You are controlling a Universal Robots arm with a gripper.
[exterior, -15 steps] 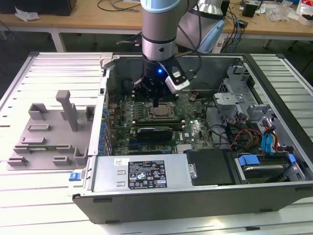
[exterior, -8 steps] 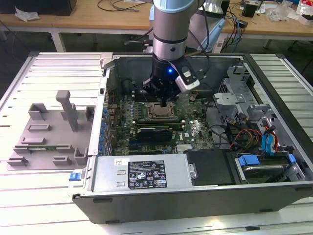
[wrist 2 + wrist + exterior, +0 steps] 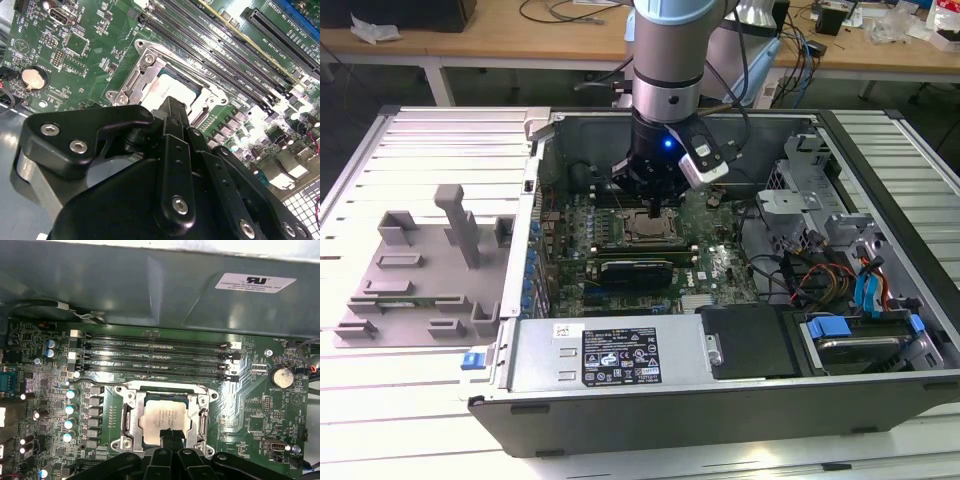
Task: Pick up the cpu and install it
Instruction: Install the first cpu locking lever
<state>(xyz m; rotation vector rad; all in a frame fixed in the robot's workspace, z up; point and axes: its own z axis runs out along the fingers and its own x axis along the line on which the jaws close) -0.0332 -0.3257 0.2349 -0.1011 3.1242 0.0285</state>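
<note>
As viewed from the exterior camera, recorded one arm [image 3: 665,60] standing near-vertical over one open computer case [image 3: 720,410], wrist inside it, one blue light [image 3: 667,142] lit on the wrist. Logged one gripper [image 3: 655,205] pointing straight down at the green board [image 3: 720,262], directly over the socket [image 3: 618,228]. Found its two fingers [image 3: 166,436] drawn together in the first wrist view, tips side by side without a visible gap, nothing clamped between them. Placed those tips at one edge of the cpu [image 3: 165,412]; could not tell whether touching it or just above.

Counted one cpu, lying flat inside the socket's metal frame, silvery top upward and uncovered. In the exterior view, placed it at about ten o'clock from the middle of the case floor.

Counted further, in the first wrist view: one metal-framed socket; four long dark memory slots [image 3: 155,347] running parallel just beside it; one coin cell [image 3: 282,376], well apart from the socket; four silver-topped capacitors [image 3: 70,410] in one column just beside the socket frame.

Counted further, in the exterior view: one grey holder block [image 3: 420,270] at nine o'clock from the case, resting on the slatted table [image 3: 420,400], well apart from the gripper; one labelled power-supply box [image 3: 545,360] at about six o'clock from the socket, along the case's near wall; one blue-tabbed drive [image 3: 855,345] at four o'clock from the socket.
</note>
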